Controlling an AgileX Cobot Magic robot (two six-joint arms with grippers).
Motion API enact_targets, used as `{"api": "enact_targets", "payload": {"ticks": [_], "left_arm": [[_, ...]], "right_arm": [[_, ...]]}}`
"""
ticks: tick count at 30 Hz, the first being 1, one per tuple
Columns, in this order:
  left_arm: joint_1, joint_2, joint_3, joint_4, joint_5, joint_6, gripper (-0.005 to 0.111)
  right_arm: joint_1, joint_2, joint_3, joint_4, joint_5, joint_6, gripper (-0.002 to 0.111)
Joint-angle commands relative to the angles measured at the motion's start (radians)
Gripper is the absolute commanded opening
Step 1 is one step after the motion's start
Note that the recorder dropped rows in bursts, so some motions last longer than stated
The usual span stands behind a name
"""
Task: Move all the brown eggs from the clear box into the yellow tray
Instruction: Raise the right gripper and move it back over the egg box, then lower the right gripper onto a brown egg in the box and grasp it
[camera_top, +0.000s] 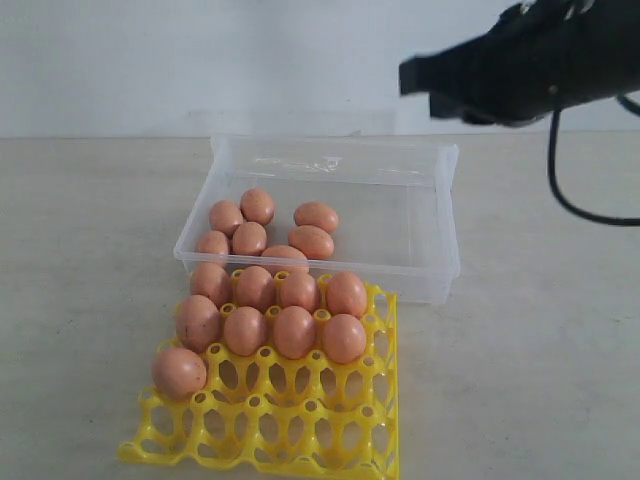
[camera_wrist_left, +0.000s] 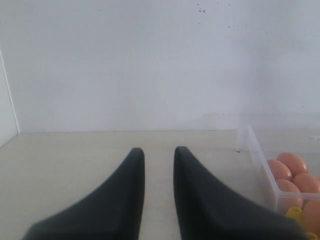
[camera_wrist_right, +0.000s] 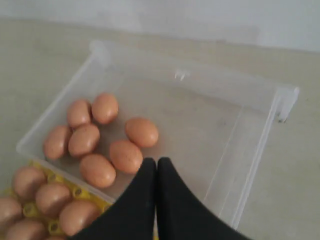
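Several brown eggs (camera_top: 312, 241) lie loose in the left half of the clear box (camera_top: 440, 180). More of them (camera_top: 295, 330) fill the far cups of the yellow tray (camera_top: 300, 420), which sits in front of the box. My right gripper (camera_top: 420, 75) hangs high above the box's right side. In the right wrist view it (camera_wrist_right: 156, 161) is shut with nothing in it, over the bare floor of the box (camera_wrist_right: 260, 140), beside the loose eggs (camera_wrist_right: 125, 155). My left gripper (camera_wrist_left: 159, 150) is open and empty over the bare table, left of the box corner (camera_wrist_left: 257, 155).
The table is a plain beige surface backed by a white wall. A black cable (camera_top: 560, 190) hangs from the right arm at the right. The nearest row of the tray holds no eggs. The right half of the box floor (camera_top: 400, 230) is bare.
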Motion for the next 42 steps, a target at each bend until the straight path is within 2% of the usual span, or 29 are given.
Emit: {"api": "enact_targets", "payload": {"ticks": [1,7,10,13,16,22,25,32,39,42], "left_arm": [[-0.009,-0.002,0.004,0.002,-0.002,-0.005,0.022],[-0.009,-0.002,0.004,0.002,-0.002,-0.005,0.022],[-0.009,-0.002,0.004,0.002,-0.002,-0.005,0.022],[-0.009,-0.002,0.004,0.002,-0.002,-0.005,0.022],[-0.009,-0.002,0.004,0.002,-0.002,-0.005,0.022],[-0.009,-0.002,0.004,0.002,-0.002,-0.005,0.022],[-0.009,-0.002,0.004,0.002,-0.002,-0.005,0.022],[-0.009,-0.002,0.004,0.002,-0.002,-0.005,0.022],[-0.009,-0.002,0.004,0.002,-0.002,-0.005,0.022],[-0.009,-0.002,0.004,0.002,-0.002,-0.005,0.022]], "right_arm": [[-0.007,0.112,-0.047,0.132,0.053,-0.256,0.000],[-0.005,0.218,-0.147,0.258,-0.001,-0.258,0.000],[-0.005,0.291,-0.232,0.260,0.075,-0.304,0.000],[-0.005,0.387,-0.341,0.246,0.236,-0.386,0.002],[-0.005,0.497,-0.450,0.236,0.331,-0.386,0.013],[-0.005,0.664,-0.585,0.231,0.388,-0.462,0.042],[0.006,0.713,-0.616,0.195,0.418,-0.532,0.050],[0.076,0.738,-0.618,-0.027,0.396,-0.599,0.050],[0.112,0.760,-0.618,-0.021,0.232,-0.641,0.050],[0.112,0.784,-0.618,-0.018,0.220,-0.639,0.050]]}}
